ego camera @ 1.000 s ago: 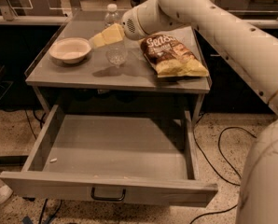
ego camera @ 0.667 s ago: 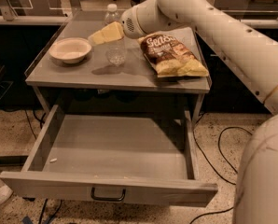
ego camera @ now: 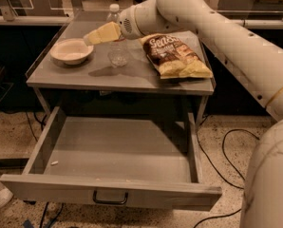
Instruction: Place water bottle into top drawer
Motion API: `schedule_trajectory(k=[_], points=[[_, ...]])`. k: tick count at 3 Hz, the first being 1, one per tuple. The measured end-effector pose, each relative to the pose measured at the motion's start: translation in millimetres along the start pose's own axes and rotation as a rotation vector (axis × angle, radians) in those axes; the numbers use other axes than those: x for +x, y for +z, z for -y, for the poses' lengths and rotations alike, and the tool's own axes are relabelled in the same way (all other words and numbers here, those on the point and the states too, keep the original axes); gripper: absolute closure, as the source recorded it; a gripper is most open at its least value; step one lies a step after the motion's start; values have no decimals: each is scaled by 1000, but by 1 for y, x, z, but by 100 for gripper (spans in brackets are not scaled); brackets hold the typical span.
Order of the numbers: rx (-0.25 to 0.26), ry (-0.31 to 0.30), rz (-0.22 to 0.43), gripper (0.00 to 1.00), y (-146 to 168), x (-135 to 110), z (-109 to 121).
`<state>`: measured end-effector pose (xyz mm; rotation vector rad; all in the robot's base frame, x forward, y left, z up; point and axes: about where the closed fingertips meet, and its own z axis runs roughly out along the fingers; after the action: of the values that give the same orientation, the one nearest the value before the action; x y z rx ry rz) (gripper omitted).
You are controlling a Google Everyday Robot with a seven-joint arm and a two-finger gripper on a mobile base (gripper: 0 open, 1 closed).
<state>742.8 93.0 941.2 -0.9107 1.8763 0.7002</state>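
The arm [ego camera: 217, 37] reaches in from the right, stretched low across the far part of the table [ego camera: 132, 78]. Its gripper [ego camera: 98, 34] points left, level with the upper half of the water bottle [ego camera: 117, 56] and overlapping it; whether it is wide, narrow or gripping cannot be told. The bottle stands upright on the tabletop between a white bowl [ego camera: 71, 51] on the left and a chip bag [ego camera: 177, 56] on the right. Below the table's near edge the top drawer [ego camera: 108, 196] is pulled fully out, its grey floor bare apart from a small white speck at near left.
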Motion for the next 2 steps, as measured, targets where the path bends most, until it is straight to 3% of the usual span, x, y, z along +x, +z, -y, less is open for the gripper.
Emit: schedule_trajectory(k=[1,2], points=[[-17,-1,12,0,4,-3,-3],[-18,-1,12,18,4,-3,-3]])
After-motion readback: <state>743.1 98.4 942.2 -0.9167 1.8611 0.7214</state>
